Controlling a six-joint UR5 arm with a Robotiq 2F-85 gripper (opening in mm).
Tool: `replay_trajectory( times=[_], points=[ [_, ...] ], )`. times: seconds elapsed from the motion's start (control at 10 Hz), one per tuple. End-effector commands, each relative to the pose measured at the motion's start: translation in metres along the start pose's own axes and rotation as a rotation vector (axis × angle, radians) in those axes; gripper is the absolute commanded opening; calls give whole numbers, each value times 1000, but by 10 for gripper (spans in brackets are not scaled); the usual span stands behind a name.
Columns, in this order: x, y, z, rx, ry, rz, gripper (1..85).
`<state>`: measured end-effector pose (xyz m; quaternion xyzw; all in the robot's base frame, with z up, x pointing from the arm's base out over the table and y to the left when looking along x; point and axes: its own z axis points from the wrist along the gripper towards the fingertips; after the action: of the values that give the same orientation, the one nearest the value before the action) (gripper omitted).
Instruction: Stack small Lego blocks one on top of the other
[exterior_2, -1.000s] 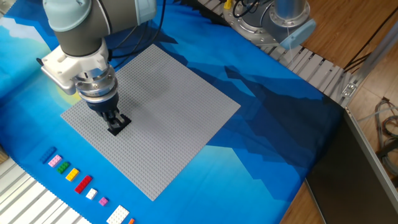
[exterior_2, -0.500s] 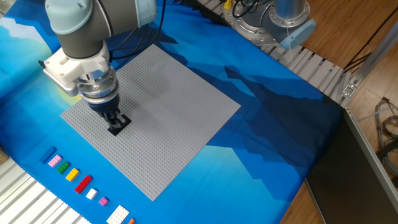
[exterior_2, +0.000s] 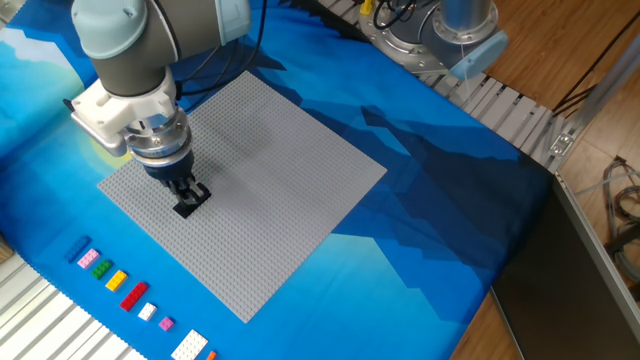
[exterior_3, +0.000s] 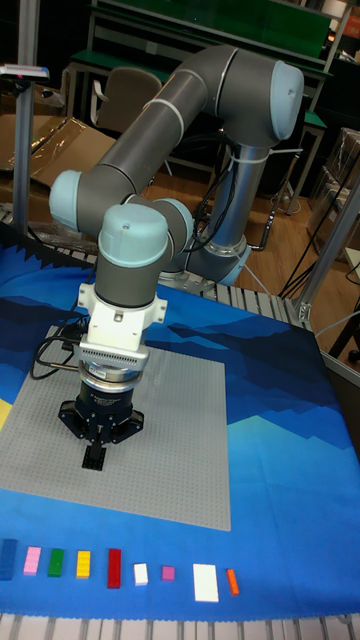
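- The two-finger gripper (exterior_2: 187, 190) of the grey UR5 arm (exterior_3: 190, 110) stood low over the large grey studded baseplate (exterior_2: 270, 170), pointing straight down near its left part.
- A flat black rectangular studded brick (exterior_2: 189, 203) lay on the baseplate right at the fingertips; in the tall fixed view it showed as a dark piece (exterior_3: 94, 457) just under the gripper.
- The jaws looked narrow and seemed to touch the black brick, but whether they clamped it could not be told; black fingers and black brick merged.
- A small blue studded brick (exterior_2: 79, 250) lay on the blue printed cloth (exterior_2: 440, 210) covering the bench, at the end of a row of small coloured bricks (exterior_3: 85, 563), well apart from the gripper.
- Judged as handling: such bricks would be light, stiff and smooth-sided, so fairly slippery. The sound hold would be across the two long side walls, squarely, leaving the studs free.
- Stacking would probably need a firm, straight press so studs seat without tilting.
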<state>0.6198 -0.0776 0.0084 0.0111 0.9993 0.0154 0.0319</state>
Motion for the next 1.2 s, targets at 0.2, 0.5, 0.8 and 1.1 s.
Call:
replay_trajectory(
  times=[0.2,0.5,0.8,1.1],
  points=[
    [-11,4,6,-22,-35,5,10],
    [-11,3,5,-22,-30,0,10],
    [-8,4,6,-34,-22,0,10],
    [-1,4,7,-46,4,-6,10]
  ],
)
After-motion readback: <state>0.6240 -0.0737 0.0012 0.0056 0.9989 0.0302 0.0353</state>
